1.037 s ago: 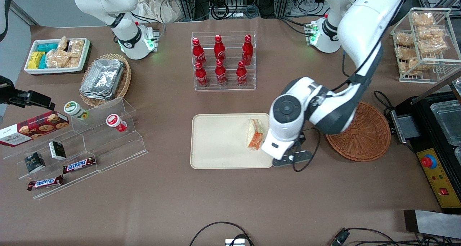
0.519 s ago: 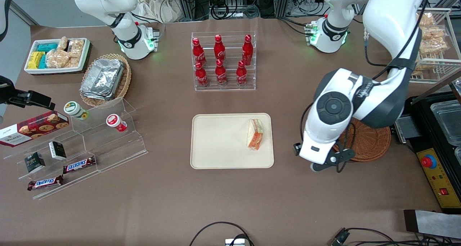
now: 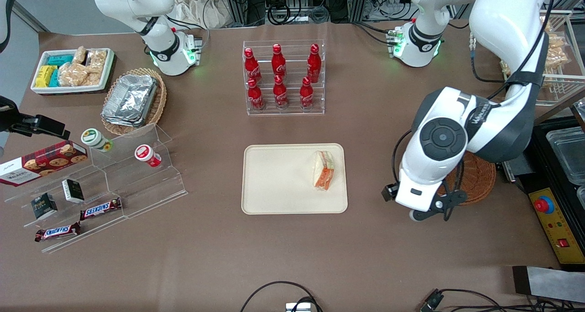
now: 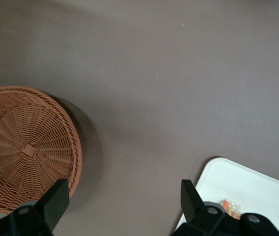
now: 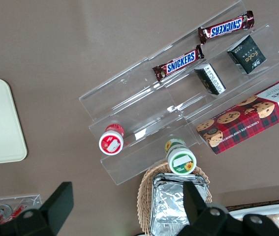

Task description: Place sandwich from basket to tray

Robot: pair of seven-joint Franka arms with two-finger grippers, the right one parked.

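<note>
Brown table, sandwich on tray, gripper jaws apart above.

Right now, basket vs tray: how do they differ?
The basket is round, reddish-brown woven wicker; the tray is a flat cream rectangle with rounded corners. The basket holds nothing in the wrist view; the tray carries the sandwich. Both lie flat on the table. The end effector hangs open above the table between them.

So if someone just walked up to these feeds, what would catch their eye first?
Probably the sandwich lying on the cream tray, at the tray's end toward the working arm. Next, the big white left arm, its gripper open and holding nothing above bare table between the tray and the empty wicker basket. The rack of red cola bottles also stands out.
</note>
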